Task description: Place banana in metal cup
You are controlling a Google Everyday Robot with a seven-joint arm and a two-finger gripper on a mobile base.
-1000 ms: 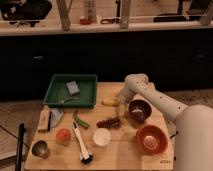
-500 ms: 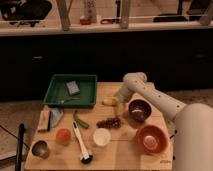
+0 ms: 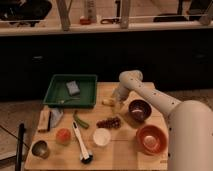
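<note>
The banana (image 3: pixel 107 102) is small and yellow and lies on the wooden table just right of the green tray (image 3: pixel 55 98). My gripper (image 3: pixel 116 103) hangs down from the white arm, right beside the banana's right end. The metal cup (image 3: pixel 40 148) stands at the table's front left corner, far from the gripper, upright with a dark inside.
The green tray holds a grey sponge (image 3: pixel 73 88). A maroon bowl (image 3: pixel 139 110) and an orange bowl (image 3: pixel 151 139) stand to the right. Grapes (image 3: pixel 109 122), a green vegetable (image 3: pixel 81 121), a white cup (image 3: pixel 102 136), a brush (image 3: pixel 82 145) and a red fruit (image 3: pixel 63 136) lie in the middle.
</note>
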